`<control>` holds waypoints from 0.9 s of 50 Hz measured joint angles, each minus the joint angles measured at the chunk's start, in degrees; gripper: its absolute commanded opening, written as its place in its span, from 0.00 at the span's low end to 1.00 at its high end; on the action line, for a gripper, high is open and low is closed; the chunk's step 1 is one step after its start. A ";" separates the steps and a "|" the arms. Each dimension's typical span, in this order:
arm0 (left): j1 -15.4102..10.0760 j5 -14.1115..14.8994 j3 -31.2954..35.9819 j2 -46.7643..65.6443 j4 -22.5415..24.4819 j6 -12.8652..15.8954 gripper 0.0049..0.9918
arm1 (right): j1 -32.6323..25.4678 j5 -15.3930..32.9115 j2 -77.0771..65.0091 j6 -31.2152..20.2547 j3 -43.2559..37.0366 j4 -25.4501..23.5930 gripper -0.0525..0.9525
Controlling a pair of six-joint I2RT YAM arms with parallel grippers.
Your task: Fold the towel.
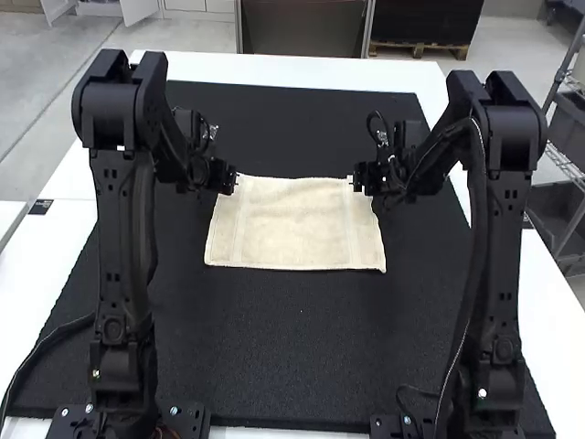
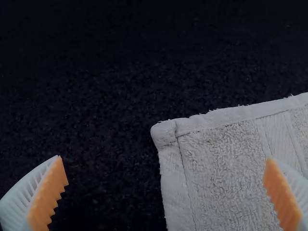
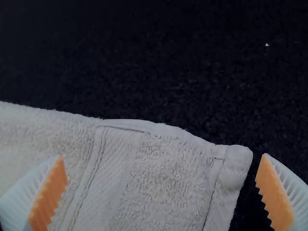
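A cream towel (image 1: 294, 224) lies spread flat, its far corners near the two grippers. In the high view my left gripper (image 1: 232, 177) is at its far left corner and my right gripper (image 1: 356, 179) at its far right corner. From the left wrist, the gripper (image 2: 166, 190) stands open, the towel's corner (image 2: 216, 168) between and below its orange-padded fingers. From the right wrist, the gripper (image 3: 161, 190) is also open, one finger over the towel (image 3: 159, 178) and the other just outside its corner.
A black mat (image 1: 302, 347) lies under the towel, with the white tabletop (image 1: 274, 69) around it. The two arms stand at the near left and near right, with dark mat between their bases.
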 measured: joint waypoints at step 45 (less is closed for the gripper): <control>0.37 -0.15 0.00 1.81 0.33 1.07 0.82 | 0.00 1.53 1.84 -0.28 0.13 0.35 0.53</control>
